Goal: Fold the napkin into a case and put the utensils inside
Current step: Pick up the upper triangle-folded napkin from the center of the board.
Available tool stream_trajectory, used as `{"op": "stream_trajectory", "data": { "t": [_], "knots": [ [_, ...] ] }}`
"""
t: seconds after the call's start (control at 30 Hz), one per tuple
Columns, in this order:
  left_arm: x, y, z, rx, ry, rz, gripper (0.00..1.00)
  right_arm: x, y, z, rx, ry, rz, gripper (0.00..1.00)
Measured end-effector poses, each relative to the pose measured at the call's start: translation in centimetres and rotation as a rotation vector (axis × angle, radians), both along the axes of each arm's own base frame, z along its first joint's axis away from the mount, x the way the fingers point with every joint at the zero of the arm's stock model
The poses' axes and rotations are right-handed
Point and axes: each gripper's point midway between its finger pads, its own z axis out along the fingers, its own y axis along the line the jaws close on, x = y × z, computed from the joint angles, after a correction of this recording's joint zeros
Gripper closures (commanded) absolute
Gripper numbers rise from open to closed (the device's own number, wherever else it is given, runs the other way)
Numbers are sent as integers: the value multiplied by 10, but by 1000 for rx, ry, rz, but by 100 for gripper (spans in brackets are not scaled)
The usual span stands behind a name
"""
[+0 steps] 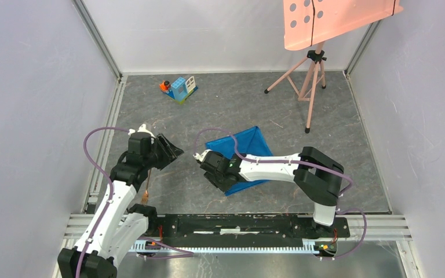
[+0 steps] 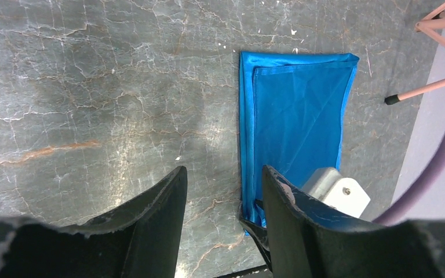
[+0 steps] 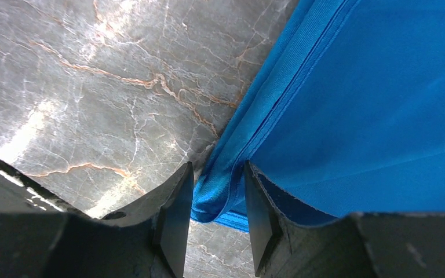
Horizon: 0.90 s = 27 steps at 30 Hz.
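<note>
The napkin (image 1: 249,145) is a bright blue cloth folded into an oblong and lies flat mid-table. It also shows in the left wrist view (image 2: 295,110) and the right wrist view (image 3: 371,104). My right gripper (image 1: 207,164) is low at its near-left edge. Its jaws (image 3: 217,174) stand narrowly apart, with the bunched top layer of the cloth's edge lying loose between them. My left gripper (image 1: 172,152) is open and empty, hovering above bare table left of the napkin (image 2: 223,174). One thin golden-copper utensil (image 1: 145,197) lies beside my left arm. The other utensil is not in view.
A blue-and-white toy block house (image 1: 182,88) stands at the back left. A pink tripod (image 1: 310,81) carrying a pink board (image 1: 330,20) stands at the back right. White walls enclose the table, and a metal rail (image 1: 237,226) runs along the front edge.
</note>
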Motion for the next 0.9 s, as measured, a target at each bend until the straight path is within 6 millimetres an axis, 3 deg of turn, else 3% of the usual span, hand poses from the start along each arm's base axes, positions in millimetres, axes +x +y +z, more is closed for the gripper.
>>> {"op": "stream_trajectory", "data": {
  "t": [0.37,0.57,0.7,0.9],
  "knots": [
    [-1,0,-2,7,7,-4,38,0,1,-6,-28,-8,2,56],
    [-3,1,-4,9,18,-5,34,2,0,-7,-46,-42,-5,77],
    [-5,-2,-11,-1,34,-18,29,8,0,-5,-58,-90,-12,98],
    [-12,-26,-50,-140,128,-59,24,15,-1,-4,-50,-153,2,100]
  ]
}}
